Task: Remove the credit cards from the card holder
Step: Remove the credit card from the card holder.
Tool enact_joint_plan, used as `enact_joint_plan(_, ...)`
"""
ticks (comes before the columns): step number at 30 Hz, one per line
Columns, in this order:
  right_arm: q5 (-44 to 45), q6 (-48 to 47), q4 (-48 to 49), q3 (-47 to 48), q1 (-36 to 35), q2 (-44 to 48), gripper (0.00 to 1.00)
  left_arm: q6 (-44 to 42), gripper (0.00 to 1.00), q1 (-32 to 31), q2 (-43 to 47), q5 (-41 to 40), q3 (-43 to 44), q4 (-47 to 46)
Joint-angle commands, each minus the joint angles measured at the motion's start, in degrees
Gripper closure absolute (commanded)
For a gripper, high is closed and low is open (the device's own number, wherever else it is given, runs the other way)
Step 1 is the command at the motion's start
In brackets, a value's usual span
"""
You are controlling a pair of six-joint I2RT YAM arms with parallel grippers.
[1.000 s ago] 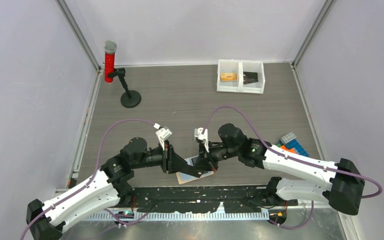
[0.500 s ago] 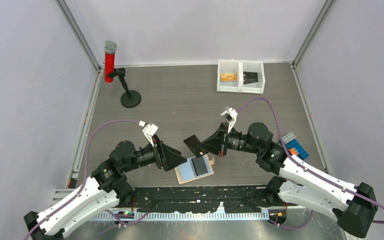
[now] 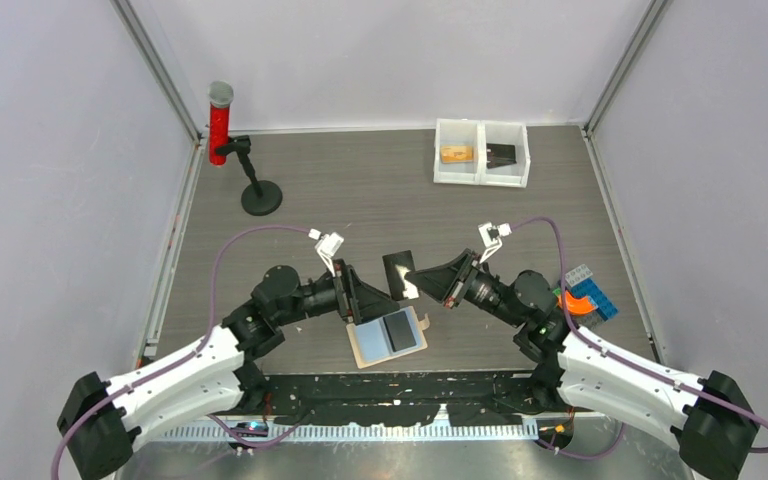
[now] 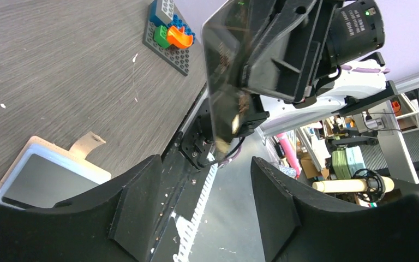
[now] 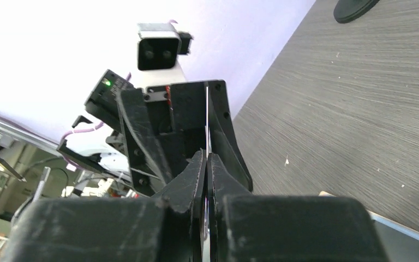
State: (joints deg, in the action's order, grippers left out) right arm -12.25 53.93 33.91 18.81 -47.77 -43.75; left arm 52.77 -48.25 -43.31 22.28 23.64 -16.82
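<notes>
Low centre, the card holder (image 3: 365, 342) lies open on the bench (image 3: 360, 200), one card (image 3: 398, 330) in its pocket. The left claw (image 3: 380, 308) gapes beside it. The right claw (image 3: 412, 281) pinches another card (image 3: 398, 270) aloft. Far white bin (image 3: 481, 150): tan block (image 3: 455, 154) left, dark item (image 3: 501, 155) right.

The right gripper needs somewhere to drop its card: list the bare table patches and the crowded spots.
Bare: the wide stretch between the stand base and the white bins, reaching down to the card; also the strip between bins and toy bricks. Crowded: the near edge round the card holder.
</notes>
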Motion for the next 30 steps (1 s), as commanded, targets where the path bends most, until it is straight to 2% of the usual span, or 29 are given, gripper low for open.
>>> enact_joint_plan(1,3.4,5.1,7.2,-1.3,0.0,1.6,0.95,1.6,0.39,-0.7,-3.8,1.9,1.4,-9.8)
enact_joint_plan(5,1.4,6.4,7.4,-2.9,0.0,2.2,0.93,2.6,0.48,-0.8,-4.9,1.3,0.0,-12.9)
enact_joint_plan(8,0.2,7.2,7.8,-4.7,0.0,2.2,0.91,2.9,0.50,-0.8,-5.3,0.8,-0.5,-13.8)
enact_joint_plan(14,-0.4,9.3,11.6,-7.6,0.0,2.6,0.91,4.6,0.61,-0.8,-9.1,3.1,-0.5,-17.1)
enact_joint_plan(15,-0.3,9.1,10.8,-7.6,0.0,2.6,0.91,5.0,0.68,-0.8,-9.9,3.6,-0.3,-17.8)
enact_joint_plan(18,-2.6,5.6,10.1,-6.5,0.4,1.9,0.84,5.7,0.99,-0.8,-11.3,5.2,-0.2,-19.4)
enact_joint_plan(21,-11.5,-0.9,3.8,-3.6,3.0,1.4,0.70,5.7,1.00,-0.8,-10.4,5.8,-1.2,-18.4)
enact_joint_plan(26,-33.9,-12.3,-10.2,4.6,14.3,0.5,0.52,0.9,1.00,-0.8,-5.0,8.9,-2.1,-8.9)
enact_joint_plan(27,-35.6,-13.5,-12.1,5.5,15.1,0.7,0.49,-0.8,1.00,-0.8,-4.1,10.0,-1.8,-5.5)
enact_joint_plan(30,-38.1,-23.4,-25.7,11.5,16.4,0.8,0.46,-3.9,1.00,-0.8,-1.7,11.7,-1.2,2.8)
